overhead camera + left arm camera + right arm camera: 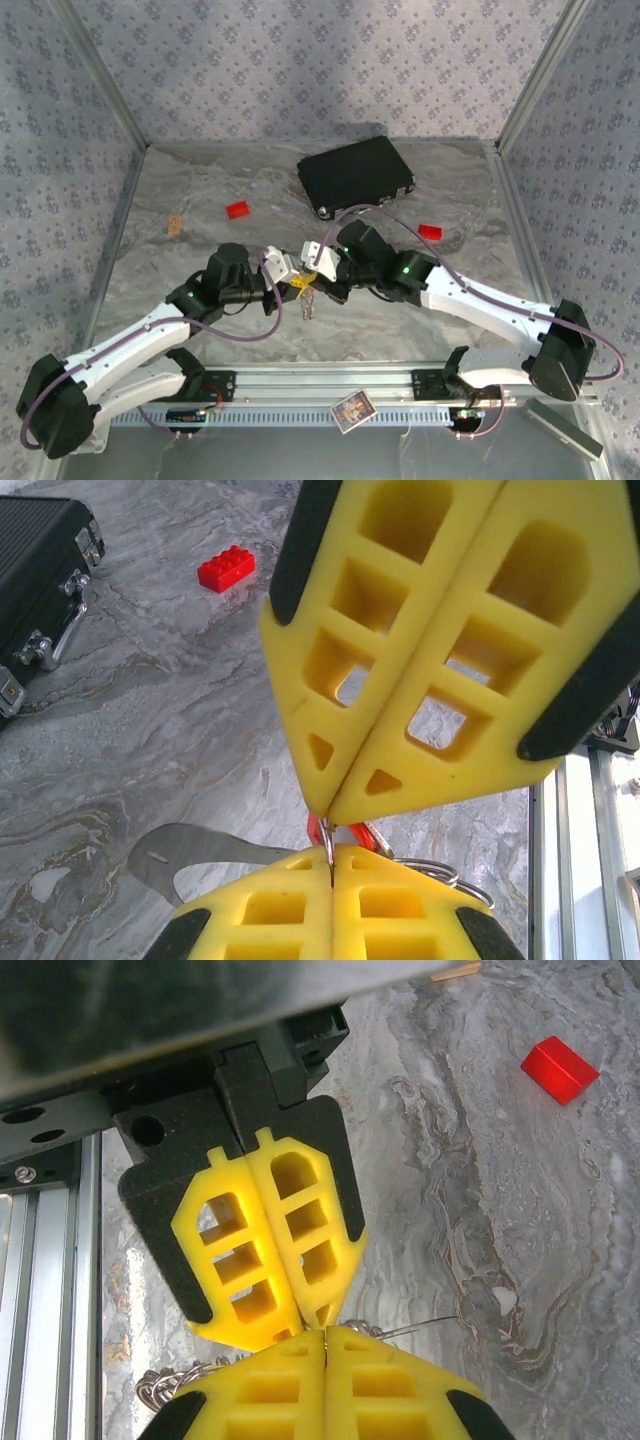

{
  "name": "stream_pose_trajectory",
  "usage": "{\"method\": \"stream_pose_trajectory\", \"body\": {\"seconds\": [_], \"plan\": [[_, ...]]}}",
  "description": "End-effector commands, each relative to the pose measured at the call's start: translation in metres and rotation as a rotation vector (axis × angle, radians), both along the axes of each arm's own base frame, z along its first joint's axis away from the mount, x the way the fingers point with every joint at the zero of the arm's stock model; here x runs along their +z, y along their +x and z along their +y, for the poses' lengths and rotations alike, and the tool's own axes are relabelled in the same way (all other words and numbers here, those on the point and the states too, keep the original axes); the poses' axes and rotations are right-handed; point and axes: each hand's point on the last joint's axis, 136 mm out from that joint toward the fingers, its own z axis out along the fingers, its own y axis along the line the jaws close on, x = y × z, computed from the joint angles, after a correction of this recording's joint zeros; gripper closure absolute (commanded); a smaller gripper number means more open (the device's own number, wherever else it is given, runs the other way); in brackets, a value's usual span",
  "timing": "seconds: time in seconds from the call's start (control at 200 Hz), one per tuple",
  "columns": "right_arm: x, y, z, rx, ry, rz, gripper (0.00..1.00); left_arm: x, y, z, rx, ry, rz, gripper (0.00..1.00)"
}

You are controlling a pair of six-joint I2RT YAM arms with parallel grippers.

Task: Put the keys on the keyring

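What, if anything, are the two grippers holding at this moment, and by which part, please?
Both the left gripper and the right gripper appear to pinch the thin silvery wire keyring, jaws shut on its wire, tip to tip.

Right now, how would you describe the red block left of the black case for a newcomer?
Start at the black case at the far middle of the marbled table. Left of its near corner, the red block lies alone on bare marble. Unlike the other red block right of the case, it has a small tan chip farther left.
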Motion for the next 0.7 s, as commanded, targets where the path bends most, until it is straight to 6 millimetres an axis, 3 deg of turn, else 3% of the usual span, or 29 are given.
{"method": "stream_pose_trajectory", "body": {"seconds": [0.0,0.695], "plan": [[0.011,0.015,0.000,-0.062,0.014,-0.017,1.00,0.015,-0.009,-0.007,-0.062,-0.039,-0.059,1.00],[0.000,0.018,-0.004,-0.096,-0.017,0.094,0.98,0.025,-0.001,-0.003,-0.010,-0.067,-0.187,1.00]]}}
